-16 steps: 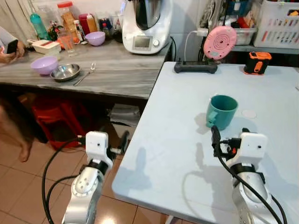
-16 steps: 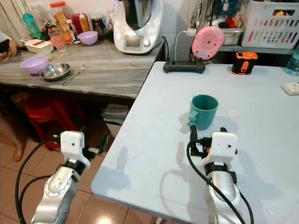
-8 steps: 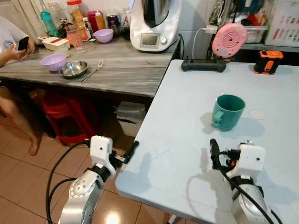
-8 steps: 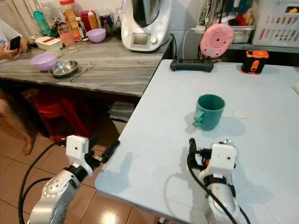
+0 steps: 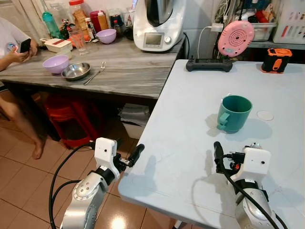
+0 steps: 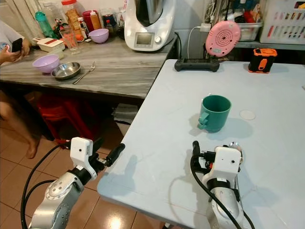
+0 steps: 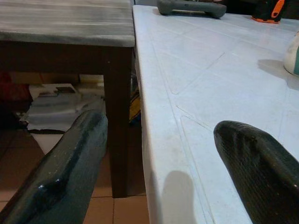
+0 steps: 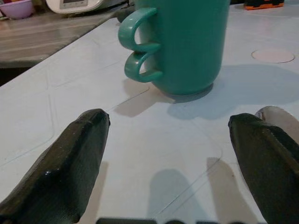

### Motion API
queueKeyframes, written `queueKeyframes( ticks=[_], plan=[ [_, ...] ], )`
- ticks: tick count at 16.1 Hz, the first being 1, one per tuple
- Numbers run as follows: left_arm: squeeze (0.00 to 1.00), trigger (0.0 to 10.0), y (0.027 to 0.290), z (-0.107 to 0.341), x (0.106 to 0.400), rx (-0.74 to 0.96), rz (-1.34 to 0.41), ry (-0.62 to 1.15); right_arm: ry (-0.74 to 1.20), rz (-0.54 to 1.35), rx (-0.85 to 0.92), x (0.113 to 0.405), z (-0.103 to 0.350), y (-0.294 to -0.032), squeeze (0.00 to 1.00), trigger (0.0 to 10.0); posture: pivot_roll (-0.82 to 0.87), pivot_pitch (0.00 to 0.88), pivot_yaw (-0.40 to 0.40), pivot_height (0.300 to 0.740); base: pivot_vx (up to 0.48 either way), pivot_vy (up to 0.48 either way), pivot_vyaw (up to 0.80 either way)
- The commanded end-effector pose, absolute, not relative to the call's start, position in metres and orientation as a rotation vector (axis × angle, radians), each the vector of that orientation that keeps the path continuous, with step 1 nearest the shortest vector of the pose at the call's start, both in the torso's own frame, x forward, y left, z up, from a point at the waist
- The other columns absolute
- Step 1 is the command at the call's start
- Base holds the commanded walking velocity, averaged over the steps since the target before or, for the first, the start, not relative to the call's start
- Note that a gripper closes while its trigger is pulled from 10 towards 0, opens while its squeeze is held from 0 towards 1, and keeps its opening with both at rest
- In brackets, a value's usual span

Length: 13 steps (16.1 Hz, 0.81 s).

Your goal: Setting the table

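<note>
A teal mug (image 5: 233,113) stands upright on the white table (image 5: 190,95), handle toward the near left. My right gripper (image 8: 166,154) hovers low over the table just short of the mug, open, with nothing between its fingers (image 5: 218,152). The mug (image 8: 187,44) sits straight ahead of it, a short gap away. My left gripper (image 7: 159,163) is open at the table's near left edge, one finger (image 7: 65,172) off the table and the other (image 7: 257,168) above it. On the wooden counter (image 5: 128,71) lie a purple bowl (image 5: 55,63), a steel bowl (image 5: 76,71) and a fork (image 5: 96,74).
A person (image 5: 12,47) sits at the far left holding a phone. A kitchen machine (image 5: 157,24), bottles and a second purple bowl (image 5: 107,36) line the counter's back. A black power strip (image 5: 209,64), a pink disc (image 5: 235,38) and an orange tape measure (image 5: 276,59) stand at the table's far end.
The camera has shifted, bringing the person more into view. My left gripper has come down closer to the table's edge. The mug stays as it was, and my right gripper has come down.
</note>
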<state>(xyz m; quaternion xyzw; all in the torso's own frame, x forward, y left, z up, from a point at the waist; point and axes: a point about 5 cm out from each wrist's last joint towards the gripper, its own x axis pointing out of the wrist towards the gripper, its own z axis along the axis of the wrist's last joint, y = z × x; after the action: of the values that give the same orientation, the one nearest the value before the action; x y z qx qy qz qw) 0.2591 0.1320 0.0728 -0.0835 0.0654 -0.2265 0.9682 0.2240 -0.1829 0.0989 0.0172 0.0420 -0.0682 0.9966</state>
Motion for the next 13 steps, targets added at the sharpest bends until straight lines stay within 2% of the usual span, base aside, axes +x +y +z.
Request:
queueKeyframes(
  ticks=[1, 3, 13],
  plan=[
    [0.00, 10.0, 0.1373, 0.0753, 0.2617, -0.152, -0.428, 0.130, 0.069, -0.127, 0.044, 0.2257, 0.1041, -0.1802, 0.00, 10.0, -0.14, 0.008, 0.116, 0.740, 0.000, 0.000, 0.00],
    [0.00, 10.0, 0.1376, 0.0736, 0.2621, -0.152, -0.403, 0.138, 0.063, -0.127, 0.041, 0.2275, 0.1058, -0.1815, 0.00, 10.0, -0.14, 0.007, 0.109, 0.740, 0.000, 0.000, 0.00],
    [0.00, 10.0, 0.1365, 0.0732, 0.2626, -0.148, -0.380, 0.150, 0.057, -0.124, 0.034, 0.2296, 0.1071, -0.1810, 0.00, 10.0, -0.14, 0.012, 0.111, 0.740, -0.297, 0.000, 0.00]
  ],
)
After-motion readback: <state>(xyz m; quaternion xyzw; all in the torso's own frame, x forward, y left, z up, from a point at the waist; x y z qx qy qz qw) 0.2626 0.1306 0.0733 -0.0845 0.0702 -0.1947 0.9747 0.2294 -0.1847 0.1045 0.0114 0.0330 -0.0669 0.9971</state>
